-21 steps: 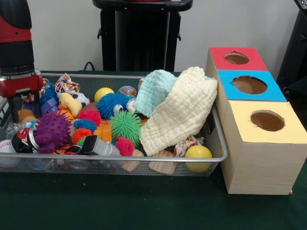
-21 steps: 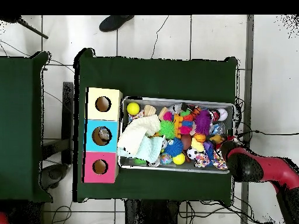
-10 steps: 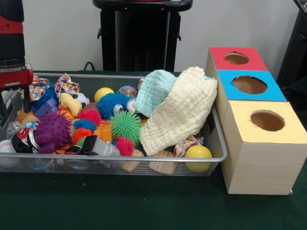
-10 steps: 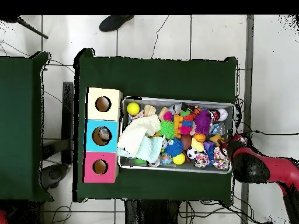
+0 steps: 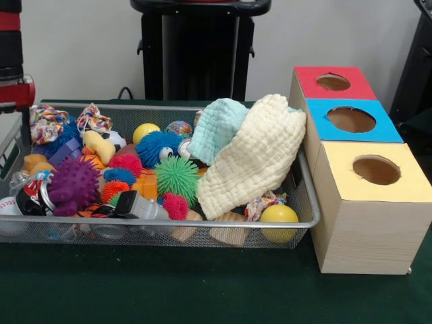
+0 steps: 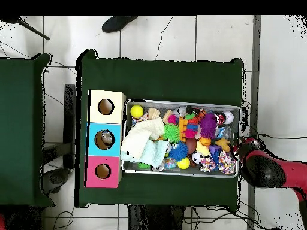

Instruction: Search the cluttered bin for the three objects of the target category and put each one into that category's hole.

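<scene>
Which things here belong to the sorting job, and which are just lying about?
Part of the job:
- wire bin full of toys
- red-topped box, blue-topped box and yellow-topped box, each with a hole
- robot arm at the bin's end

Just lying about:
- black stand behind the table
- shoe on the floor
- second green table

Arm cut off by left edge, gripper state unclear; cream cloth hides toys beneath.
</scene>
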